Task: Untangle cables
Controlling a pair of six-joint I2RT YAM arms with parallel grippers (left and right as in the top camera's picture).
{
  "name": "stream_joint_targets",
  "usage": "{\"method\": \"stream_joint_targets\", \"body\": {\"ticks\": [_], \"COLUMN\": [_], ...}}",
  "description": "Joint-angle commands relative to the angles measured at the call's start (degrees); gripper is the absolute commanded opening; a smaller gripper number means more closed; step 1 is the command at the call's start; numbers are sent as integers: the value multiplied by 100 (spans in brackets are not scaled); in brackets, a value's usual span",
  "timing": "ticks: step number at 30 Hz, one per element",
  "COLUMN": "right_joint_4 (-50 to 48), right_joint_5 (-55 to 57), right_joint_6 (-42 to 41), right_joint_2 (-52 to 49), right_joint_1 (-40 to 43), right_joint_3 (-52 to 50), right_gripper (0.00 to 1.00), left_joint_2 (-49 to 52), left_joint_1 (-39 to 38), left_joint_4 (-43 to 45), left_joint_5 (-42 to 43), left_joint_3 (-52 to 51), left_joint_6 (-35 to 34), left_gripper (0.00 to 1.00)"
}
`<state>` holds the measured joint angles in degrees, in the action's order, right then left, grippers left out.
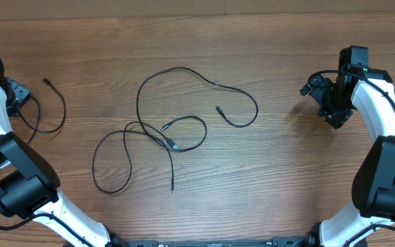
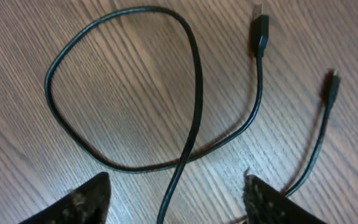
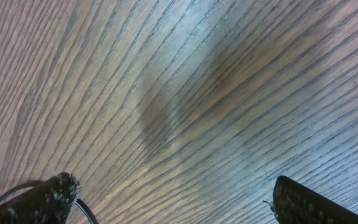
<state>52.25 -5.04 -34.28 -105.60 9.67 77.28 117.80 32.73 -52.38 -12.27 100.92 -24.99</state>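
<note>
Wood bench; our L fingers, apart w/ nothing held, straddle lone cable well left of tangle; R fingers wide, empty.

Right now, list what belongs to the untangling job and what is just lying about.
Job:
- tangled cables
- separate cable, far left

Not the job:
- table
- arm wiring

Even light, soft shadows, wrist close-ups
</note>
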Motion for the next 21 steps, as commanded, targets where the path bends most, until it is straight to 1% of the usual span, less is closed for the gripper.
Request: {"method": "stream_joint_targets", "body": {"ticks": [1,5,6,9,12,14,21], "right_joint_4": [-20,-20,-20,-20,-20,-20,-20], "right_joint_5": [70,70,72,70,72,70,70], "right_joint_6": [0,0,0,0,0,0,0], "right_joint_2": [48,48,48,48,48,48,48], "right_joint_1": [4,4,4,4,4,4,4], "right_joint_3": [-7,-7,-7,-7,-7,-7,-7], "right_gripper": [100,100,100,100,100,100,100], "left_joint_2": [2,2,2,2,2,2,2], "left_joint_1": [17,20,20,13,11,9,-120], "left_joint_4": [-35,-107,-151,-374,-579,-619,-533], "left_joint_5": [107,494,544,704,748,817,1613], "left_joint_3": [39,39,39,39,0,-63,-680], "left_joint_6": [13,13,11,7,-258,-317,-315], "left_gripper": [80,98,100,100,100,100,100]}}
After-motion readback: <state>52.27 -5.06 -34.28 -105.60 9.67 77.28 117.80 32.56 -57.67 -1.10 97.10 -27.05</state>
